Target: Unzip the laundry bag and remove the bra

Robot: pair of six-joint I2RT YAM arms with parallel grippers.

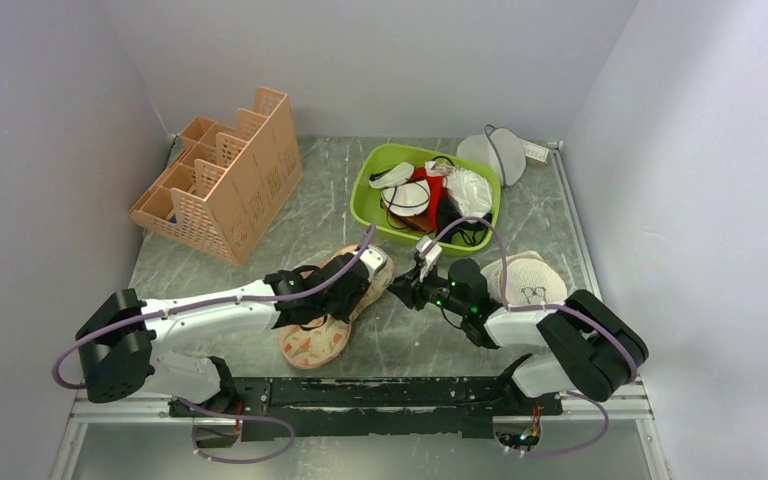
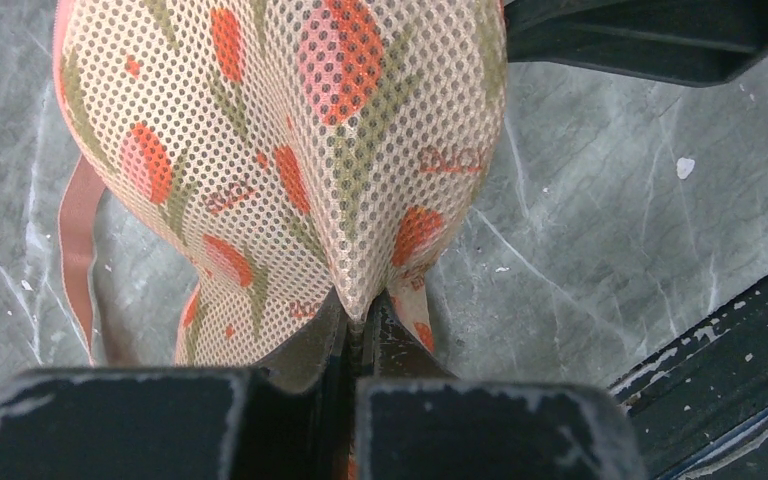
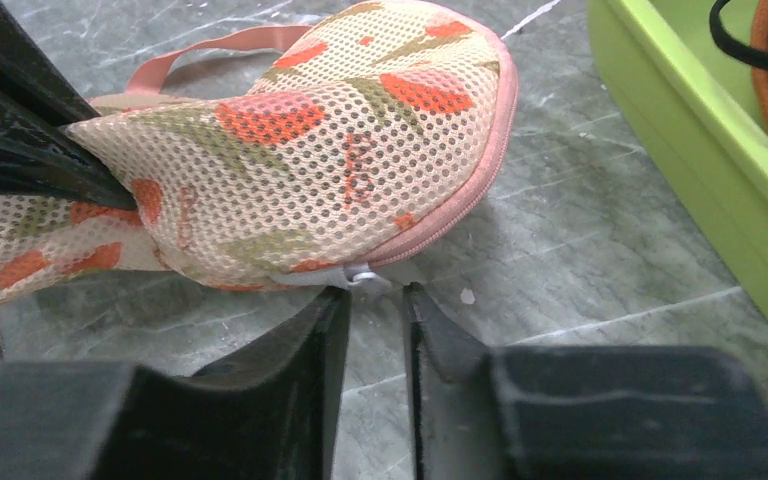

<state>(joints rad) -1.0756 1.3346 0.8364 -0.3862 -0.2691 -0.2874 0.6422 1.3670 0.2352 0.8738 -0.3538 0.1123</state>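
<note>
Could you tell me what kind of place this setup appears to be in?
Probably a robot test booth staged for laundry handling: plain white walls box in a marble-look table, which holds a green bin of garments and a printed laundry bag.

so the laundry bag is beige mesh, orange-red tulips, green stems, pink trim; tray lime green, table grey marble-looking

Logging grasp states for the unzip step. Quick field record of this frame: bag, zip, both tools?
bag: flowered mesh, pink trim
left tool: shut, pinching the bag's mesh
right tool: slightly open, tips just short of the zip pull
zip: looks closed
bra: not visible
nearby: green tray of clothes beyond the bag
</note>
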